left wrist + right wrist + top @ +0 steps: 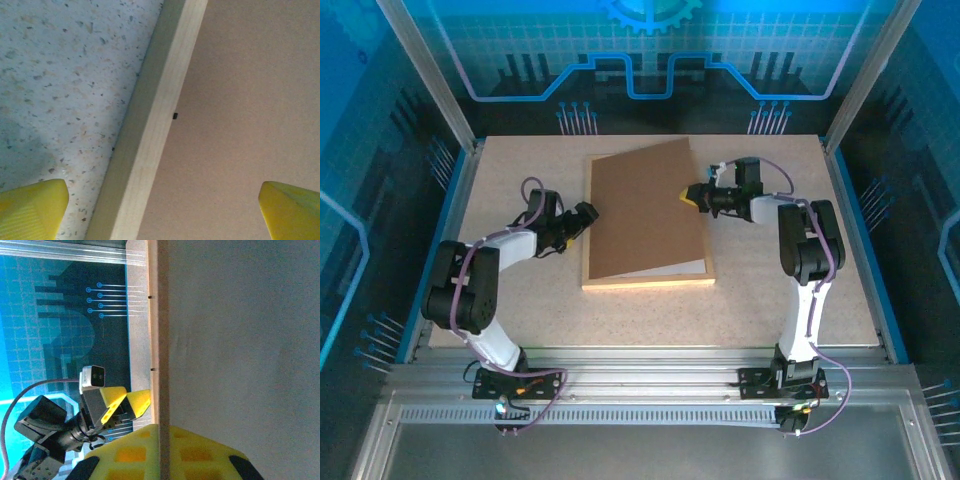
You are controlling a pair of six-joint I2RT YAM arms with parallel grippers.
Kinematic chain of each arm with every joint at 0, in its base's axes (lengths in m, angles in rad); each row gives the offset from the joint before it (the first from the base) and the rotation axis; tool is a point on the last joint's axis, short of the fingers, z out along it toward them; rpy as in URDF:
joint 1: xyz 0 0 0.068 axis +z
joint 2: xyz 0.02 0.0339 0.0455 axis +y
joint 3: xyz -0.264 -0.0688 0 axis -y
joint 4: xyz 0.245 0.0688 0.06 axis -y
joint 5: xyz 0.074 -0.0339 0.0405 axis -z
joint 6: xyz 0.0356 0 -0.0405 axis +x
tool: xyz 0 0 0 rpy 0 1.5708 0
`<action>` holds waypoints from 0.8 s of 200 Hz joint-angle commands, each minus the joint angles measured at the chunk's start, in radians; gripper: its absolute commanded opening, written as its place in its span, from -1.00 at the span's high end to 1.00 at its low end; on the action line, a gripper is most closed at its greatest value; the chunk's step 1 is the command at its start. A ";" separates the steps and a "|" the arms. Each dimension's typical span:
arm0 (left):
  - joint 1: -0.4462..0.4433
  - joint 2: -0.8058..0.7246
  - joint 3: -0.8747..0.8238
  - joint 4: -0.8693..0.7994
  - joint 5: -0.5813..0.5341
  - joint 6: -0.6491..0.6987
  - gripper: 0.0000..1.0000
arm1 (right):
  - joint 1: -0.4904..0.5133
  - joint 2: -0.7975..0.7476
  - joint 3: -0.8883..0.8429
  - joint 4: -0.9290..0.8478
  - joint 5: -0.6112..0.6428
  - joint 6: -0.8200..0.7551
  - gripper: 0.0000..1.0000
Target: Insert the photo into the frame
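Speckled tabletop (770, 290) bears a light-wood rectangular frame (650, 283) under a brown backing board (645, 210). Left gripper (588, 212) gapes beside it; right gripper (692, 197) pinches the board.

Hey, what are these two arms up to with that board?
The right gripper is pinching the right edge of a brown backing board, holding it tilted above the wooden frame lying on the table. The left gripper hovers open at the frame's left rail.

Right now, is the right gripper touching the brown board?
Touching. In the right wrist view the right gripper is shut on the edge of the brown board.
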 commanded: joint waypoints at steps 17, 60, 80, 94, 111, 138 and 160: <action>-0.024 0.020 0.002 0.037 0.027 -0.033 -0.98 | 0.021 0.029 -0.066 0.205 -0.006 0.126 0.82; -0.044 0.023 -0.004 0.049 0.029 -0.049 -0.98 | 0.030 0.031 -0.072 0.190 0.018 0.112 0.77; -0.052 0.029 -0.004 0.049 0.028 -0.054 -0.98 | 0.036 0.034 -0.074 0.186 0.029 0.111 0.75; -0.058 0.034 -0.006 0.054 0.028 -0.058 -0.98 | 0.038 0.037 -0.075 0.185 0.037 0.109 0.75; -0.064 0.038 -0.008 0.064 0.031 -0.067 -0.98 | 0.042 0.039 -0.078 0.183 0.048 0.108 0.75; -0.076 0.043 -0.007 0.077 0.035 -0.076 -0.98 | 0.052 0.042 -0.076 0.169 0.061 0.099 0.74; -0.084 0.046 0.000 0.077 0.035 -0.078 -0.98 | 0.061 0.043 -0.068 0.146 0.069 0.084 0.74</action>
